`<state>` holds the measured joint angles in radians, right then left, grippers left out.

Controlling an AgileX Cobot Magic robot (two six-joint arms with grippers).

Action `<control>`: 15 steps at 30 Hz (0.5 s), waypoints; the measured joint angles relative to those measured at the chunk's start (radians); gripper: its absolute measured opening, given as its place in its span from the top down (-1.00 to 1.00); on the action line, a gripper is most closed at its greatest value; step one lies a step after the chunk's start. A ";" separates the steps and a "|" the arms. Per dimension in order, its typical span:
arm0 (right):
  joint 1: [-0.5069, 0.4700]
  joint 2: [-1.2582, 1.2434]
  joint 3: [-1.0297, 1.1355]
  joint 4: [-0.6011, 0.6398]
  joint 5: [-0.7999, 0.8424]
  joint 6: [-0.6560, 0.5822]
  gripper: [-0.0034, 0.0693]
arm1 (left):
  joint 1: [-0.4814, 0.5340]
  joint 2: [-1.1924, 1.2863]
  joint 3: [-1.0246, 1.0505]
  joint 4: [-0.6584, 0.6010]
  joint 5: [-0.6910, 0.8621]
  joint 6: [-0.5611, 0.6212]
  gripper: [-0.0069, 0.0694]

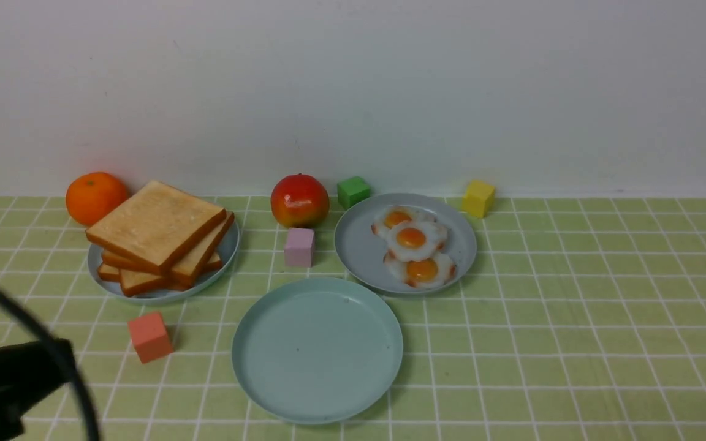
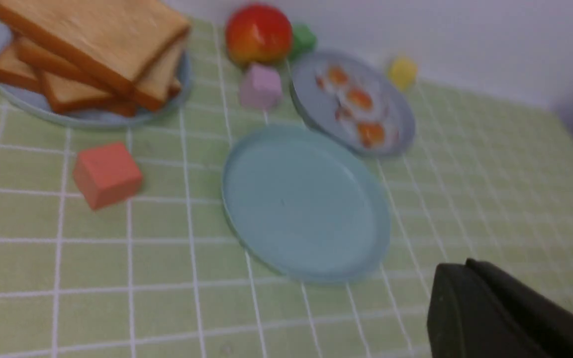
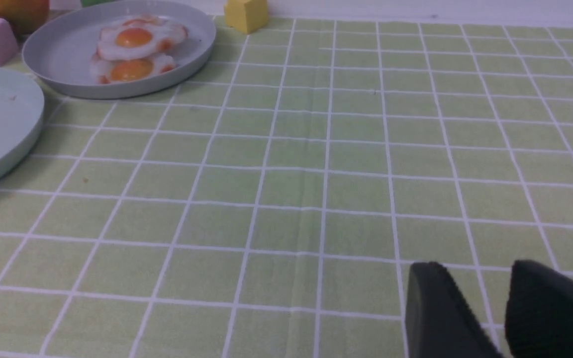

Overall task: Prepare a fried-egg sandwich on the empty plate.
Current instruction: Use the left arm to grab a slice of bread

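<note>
The empty plate [image 1: 317,349], pale mint-teal, lies at the front centre with nothing on it. No fried-egg sandwich is in view. A stack of toast slices [image 1: 160,236] rests on a grey-blue plate [image 1: 229,250] at the back left. Three fried eggs [image 1: 415,245] lie on another grey-blue plate [image 1: 358,251] at the back right. My left arm [image 1: 3,383] shows as a dark shape at the lower left corner; its gripper [image 2: 458,266] is shut on nothing, off the empty plate [image 2: 306,204]. My right gripper [image 3: 478,266] stands open over bare cloth, well right of both plates.
An orange [image 1: 94,196] sits behind the toast, and a red apple [image 1: 299,199] between the two back plates. Small cubes are scattered about: green [image 1: 353,191], yellow [image 1: 478,197], pink [image 1: 299,246], salmon [image 1: 149,335]. A white wall closes the back.
</note>
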<state>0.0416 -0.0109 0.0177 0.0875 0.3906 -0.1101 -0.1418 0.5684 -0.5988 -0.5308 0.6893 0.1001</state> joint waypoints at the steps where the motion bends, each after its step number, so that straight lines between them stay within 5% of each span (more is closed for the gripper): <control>1: 0.000 0.000 0.000 0.000 0.000 0.000 0.24 | -0.053 0.100 -0.063 0.041 0.057 0.015 0.85; 6: 0.000 0.000 0.000 0.033 -0.018 0.020 0.24 | -0.151 0.334 -0.178 0.142 0.099 0.028 0.85; 15: 0.000 0.000 0.010 0.483 -0.277 0.224 0.24 | -0.167 0.591 -0.272 0.214 0.050 0.023 0.85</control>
<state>0.0416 -0.0109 0.0272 0.5700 0.1140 0.1143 -0.3089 1.1591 -0.8704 -0.3165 0.7390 0.1231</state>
